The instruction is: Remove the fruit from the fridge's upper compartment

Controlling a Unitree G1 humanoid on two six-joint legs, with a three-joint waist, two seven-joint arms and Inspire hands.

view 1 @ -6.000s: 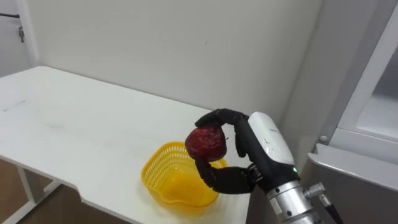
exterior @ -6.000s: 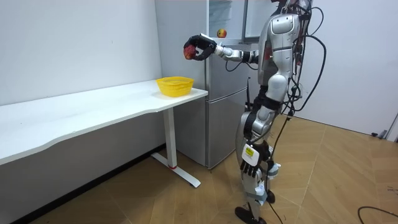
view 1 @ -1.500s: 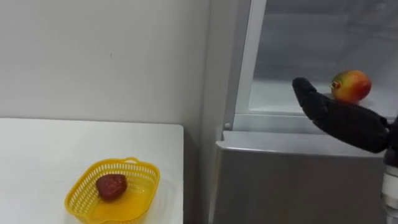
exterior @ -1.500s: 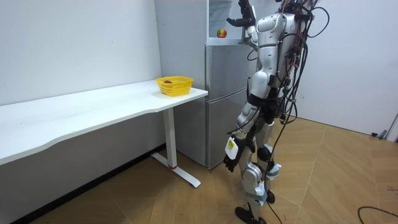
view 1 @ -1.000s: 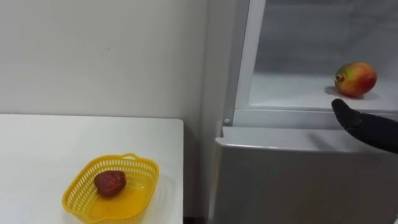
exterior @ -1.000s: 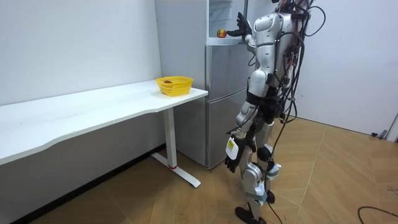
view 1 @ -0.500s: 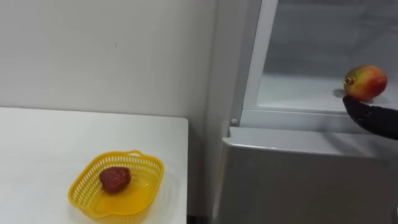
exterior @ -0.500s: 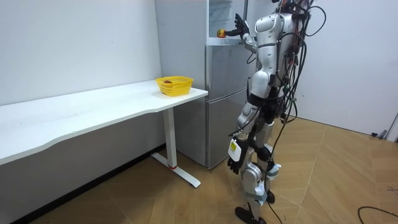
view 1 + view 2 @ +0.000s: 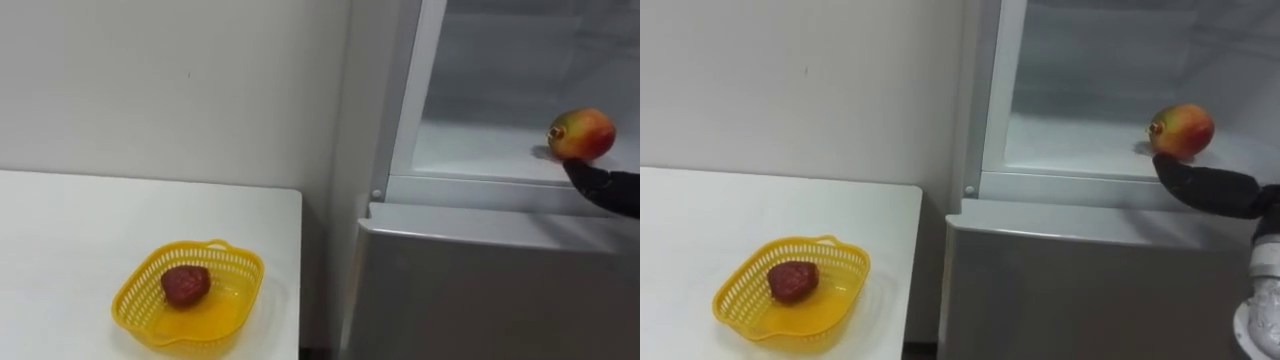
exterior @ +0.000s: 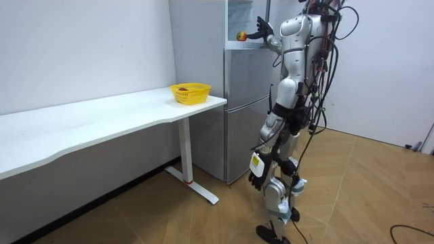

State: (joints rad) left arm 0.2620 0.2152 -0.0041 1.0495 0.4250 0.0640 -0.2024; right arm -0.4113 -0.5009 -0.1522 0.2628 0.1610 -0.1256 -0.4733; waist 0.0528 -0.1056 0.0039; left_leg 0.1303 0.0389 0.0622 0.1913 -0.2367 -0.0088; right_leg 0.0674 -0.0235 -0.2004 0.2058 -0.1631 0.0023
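A plain white wall (image 9: pixel 180 80) backs a white tabletop (image 9: pixel 60 230), and a grey fridge (image 9: pixel 480 280) stands hard against the tabletop's end. The fridge's upper compartment is open and shows a pale shelf (image 9: pixel 480 150).

We see a red and yellow mango (image 9: pixel 580 133) resting on that shelf, near the front edge of the fridge's opening. The robot stands in front of the fridge with its right arm raised. Its right hand (image 9: pixel 1205 188) reaches into the upper compartment with its dark fingers stretched out straight. The tips sit just beside the mango, low on its near side, and the hand holds nothing.

Left of the fridge, a yellow basket (image 9: pixel 248 285) sits on the tabletop with a dark red fruit (image 9: pixel 185 284) lying inside it.

Six seconds ago the right hand held that red fruit above the basket. The fruit now lies in the basket, and the robot has turned to the fridge. Over the last half second the fingers have barely shifted beside the mango.

We judge that one fruit is delivered and a second retrieval is under way, with the grasp not yet made. The left hand (image 10: pixel 255 179) hangs low beside the thigh, away from the fridge. It is open.
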